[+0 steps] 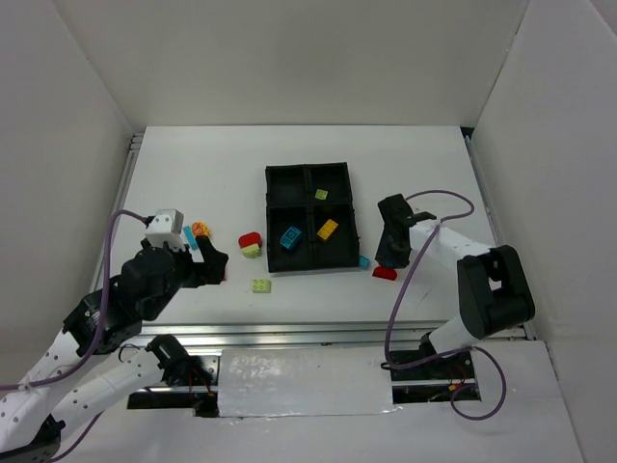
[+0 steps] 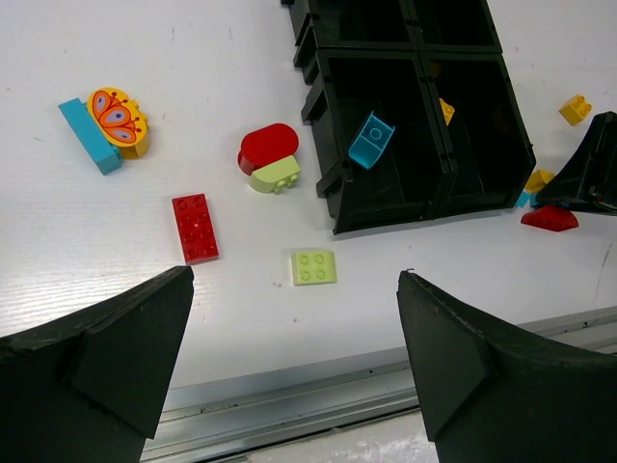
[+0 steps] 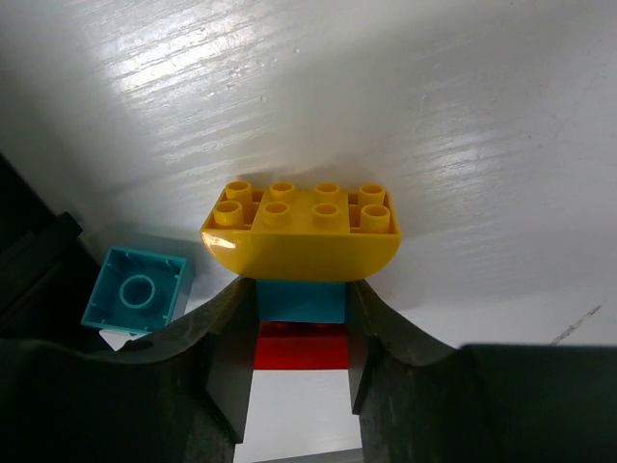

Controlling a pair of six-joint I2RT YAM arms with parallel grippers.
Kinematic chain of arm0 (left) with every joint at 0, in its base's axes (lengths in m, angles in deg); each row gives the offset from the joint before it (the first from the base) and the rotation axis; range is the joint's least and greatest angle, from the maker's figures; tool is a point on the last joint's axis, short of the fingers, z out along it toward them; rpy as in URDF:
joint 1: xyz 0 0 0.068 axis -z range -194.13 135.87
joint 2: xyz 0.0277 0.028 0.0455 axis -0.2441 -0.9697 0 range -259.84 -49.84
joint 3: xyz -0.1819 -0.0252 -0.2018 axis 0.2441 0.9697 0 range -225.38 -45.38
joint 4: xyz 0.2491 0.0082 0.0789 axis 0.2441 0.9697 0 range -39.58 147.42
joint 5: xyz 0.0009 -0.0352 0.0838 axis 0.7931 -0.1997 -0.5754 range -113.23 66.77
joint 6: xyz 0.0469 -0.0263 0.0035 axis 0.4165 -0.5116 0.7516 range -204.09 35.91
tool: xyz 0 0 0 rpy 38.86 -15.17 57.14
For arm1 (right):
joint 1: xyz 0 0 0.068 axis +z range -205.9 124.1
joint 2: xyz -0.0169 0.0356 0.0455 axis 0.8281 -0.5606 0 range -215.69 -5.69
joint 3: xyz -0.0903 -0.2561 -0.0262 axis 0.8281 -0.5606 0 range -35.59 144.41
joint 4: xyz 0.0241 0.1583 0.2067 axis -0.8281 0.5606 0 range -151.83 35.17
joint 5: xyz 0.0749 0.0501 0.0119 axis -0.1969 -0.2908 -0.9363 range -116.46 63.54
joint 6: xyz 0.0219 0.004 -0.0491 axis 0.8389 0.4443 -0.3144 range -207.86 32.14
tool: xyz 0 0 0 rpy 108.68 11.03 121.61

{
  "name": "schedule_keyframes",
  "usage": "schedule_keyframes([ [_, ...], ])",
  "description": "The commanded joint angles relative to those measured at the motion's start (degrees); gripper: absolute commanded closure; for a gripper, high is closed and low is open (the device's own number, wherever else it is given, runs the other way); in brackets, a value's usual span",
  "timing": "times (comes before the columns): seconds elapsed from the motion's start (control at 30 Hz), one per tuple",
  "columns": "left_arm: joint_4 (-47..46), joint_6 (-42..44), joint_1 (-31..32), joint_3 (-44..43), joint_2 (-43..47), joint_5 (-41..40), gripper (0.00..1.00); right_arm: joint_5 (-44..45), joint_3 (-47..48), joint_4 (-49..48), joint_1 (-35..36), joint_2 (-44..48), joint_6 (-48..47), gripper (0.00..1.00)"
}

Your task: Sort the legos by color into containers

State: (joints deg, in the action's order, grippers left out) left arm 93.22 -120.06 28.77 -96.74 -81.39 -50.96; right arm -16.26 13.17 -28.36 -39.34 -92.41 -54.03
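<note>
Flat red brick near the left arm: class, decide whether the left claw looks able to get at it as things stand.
Probably yes: the flat red brick lies alone just ahead of the open left claw, with nothing between them.

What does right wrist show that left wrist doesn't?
Right wrist only: close-up of the yellow curved brick with its studs, a cyan brick seen between the right claw fingers, and a second cyan brick lying hollow side up.

Left wrist only: the black tray with a cyan lego in one compartment, the red flat brick, the lime brick, the butterfly piece, and the open left claw.

Both: the right claw, the red brick next to it, and the white table.
</note>
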Motion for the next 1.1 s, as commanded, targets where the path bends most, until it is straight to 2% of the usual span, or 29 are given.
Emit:
schedule_keyframes([
  [0.0, -1.7, 1.1, 0.3, -0.1, 0.6, 0.7, 0.01, 0.0, 0.6, -1.2, -0.8, -0.7, -0.9, 0.61],
  [0.03, -1.6, 1.0, 0.3, -0.2, 0.4, 0.8, 0.01, 0.3, 0.7, -1.0, -0.8, -0.5, -0.8, 0.69],
  [0.1, -2.1, 0.5, 0.3, -0.2, 0.0, 1.4, 0.0, 1.5, 0.8, -0.4, -0.8, 0.8, -0.3, 0.76],
  [0.2, -3.6, 0.5, 0.3, -0.8, -1.2, 3.4, 0.0, 3.3, -0.3, -1.2, -0.8, 6.0, -0.2, 0.77],
  [0.53, -6.0, -0.7, 0.1, -1.0, -4.2, 5.6, 0.01, 3.2, 0.5, -0.3, -1.4, 6.0, -0.7, 0.8],
  [0.77, -10.3, -3.3, 0.1, -3.7, -7.5, 10.1, 0.01, 1.6, 2.5, 2.6, 1.2, 19.0, -2.1, 0.84],
  [0.93, -15.1, -10.8, 0.1, -5.7, -11.2, 13.5, 0.0, -3.3, 4.8, 3.1, 10.1, 26.5, -7.4, 0.85],
  [0.97, -17.6, -11.8, 0.1, -5.9, -11.8, 14.4, 0.0, -4.1, 5.0, 2.7, 13.0, 28.6, -8.2, 0.86],
  [1.0, -19.0, -13.7, 0.1, -6.0, -13.1, 17.1, 0.01, -3.7, 5.2, 1.6, 19.2, 29.5, -9.2, 0.86],
  [1.07, -21.5, -15.2, 0.1, -6.2, -14.7, 20.2, 0.01, -2.7, 5.6, 0.8, 25.2, 31.6, -10.2, 0.86],
])
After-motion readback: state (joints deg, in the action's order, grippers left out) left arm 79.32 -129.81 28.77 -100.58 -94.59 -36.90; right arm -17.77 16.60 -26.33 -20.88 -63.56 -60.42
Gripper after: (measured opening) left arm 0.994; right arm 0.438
